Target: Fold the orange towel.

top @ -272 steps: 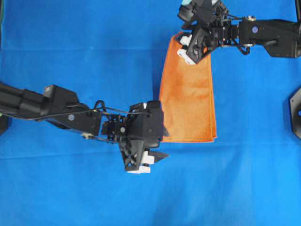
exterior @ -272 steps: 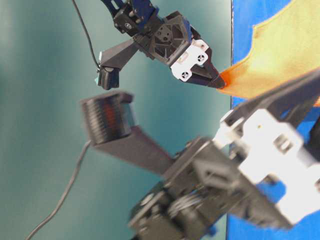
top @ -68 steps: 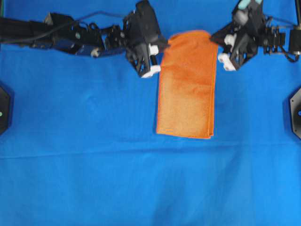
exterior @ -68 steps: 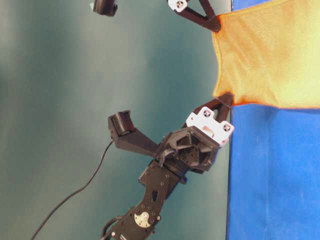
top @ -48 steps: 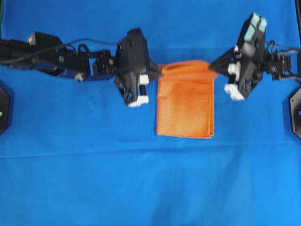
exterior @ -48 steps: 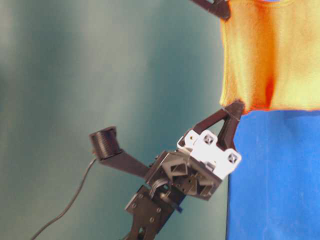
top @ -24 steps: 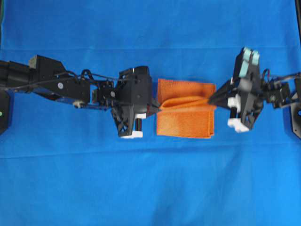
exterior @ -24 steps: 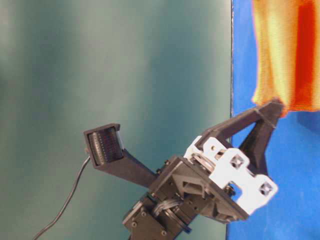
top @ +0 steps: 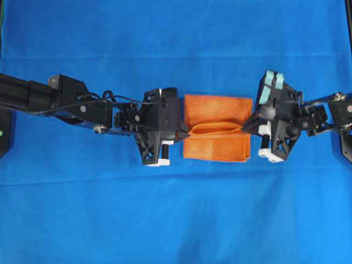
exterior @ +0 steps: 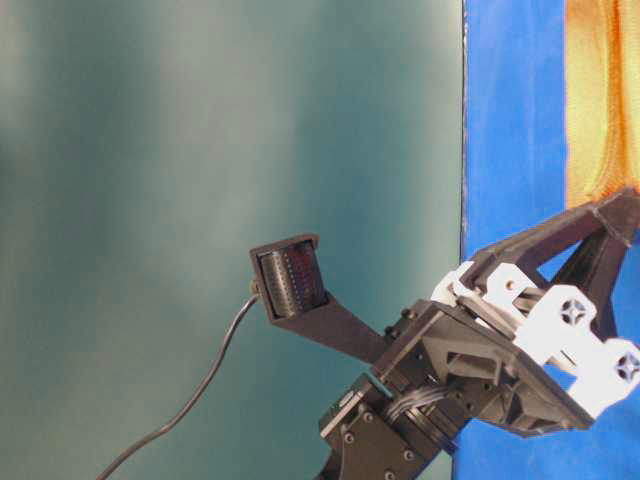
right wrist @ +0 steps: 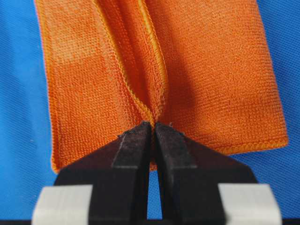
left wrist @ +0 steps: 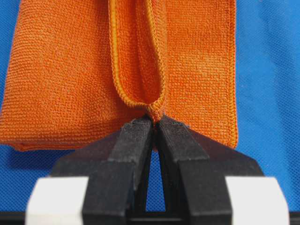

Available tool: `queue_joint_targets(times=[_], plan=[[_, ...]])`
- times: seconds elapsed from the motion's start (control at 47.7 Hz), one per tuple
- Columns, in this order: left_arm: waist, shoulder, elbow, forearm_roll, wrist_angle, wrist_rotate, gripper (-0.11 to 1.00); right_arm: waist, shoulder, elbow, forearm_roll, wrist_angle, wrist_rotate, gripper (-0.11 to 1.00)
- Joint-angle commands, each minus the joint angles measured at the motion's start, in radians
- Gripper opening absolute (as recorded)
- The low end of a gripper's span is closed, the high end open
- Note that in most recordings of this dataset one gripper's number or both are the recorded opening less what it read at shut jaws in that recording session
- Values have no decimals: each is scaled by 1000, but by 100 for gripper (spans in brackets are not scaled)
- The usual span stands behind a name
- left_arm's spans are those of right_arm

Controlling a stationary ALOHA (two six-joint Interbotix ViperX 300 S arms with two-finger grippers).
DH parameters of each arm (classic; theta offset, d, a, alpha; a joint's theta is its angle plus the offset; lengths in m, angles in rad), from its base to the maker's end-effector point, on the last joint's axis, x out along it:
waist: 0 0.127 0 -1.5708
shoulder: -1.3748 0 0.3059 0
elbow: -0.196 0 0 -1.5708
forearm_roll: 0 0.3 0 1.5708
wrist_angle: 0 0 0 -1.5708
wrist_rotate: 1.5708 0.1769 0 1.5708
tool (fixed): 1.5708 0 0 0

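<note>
The orange towel (top: 217, 127) lies in the middle of the big blue cloth (top: 176, 220) that covers the table. It sits right between my two arms. It is folded into a small, wide block with more than one layer.

My left gripper (top: 188, 131) pinches the towel at its left side. My right gripper (top: 242, 127) pinches it at its right side. Both sets of jaws are squeezed tight on the hemmed edge.

From my left wrist camera I see the black fingertips (left wrist: 140, 129) pressed together on a looped bit of hem (left wrist: 152, 105). From my right wrist camera it looks the same, with the fingertips (right wrist: 140, 133) shut on the stitched edge.

The held edge makes a raised ridge (top: 215, 129) across the towel, running from one gripper to the other. The layers under it lie flat on the cloth.
</note>
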Motion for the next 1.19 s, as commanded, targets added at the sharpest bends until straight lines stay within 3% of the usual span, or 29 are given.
queue_joint_targets(times=[0.0,0.105,0.21,0.272,0.398,0.461,0.776,1.174], plan=[[-11,-17,-9,-2,-11,0,4,9,-2,-17,3,-6,-2,4],[-17,-17,-11,-2,-15,0,7,25,5,-25,8,-8,0,4],[-23,-17,-12,-2,-14,0,17,44,6,-28,17,-8,-2,6],[-28,-20,-12,-2,-14,0,28,61,6,-31,25,-9,0,18],[-31,-43,-6,-2,0,3,56,89,3,-41,29,0,-2,55],[-31,-69,-2,-2,20,6,65,98,-9,-51,29,14,-2,65],[-31,-296,60,0,121,35,68,123,-215,-74,17,229,-15,59],[12,-572,245,0,52,71,68,123,-649,-38,-55,425,-15,59]])
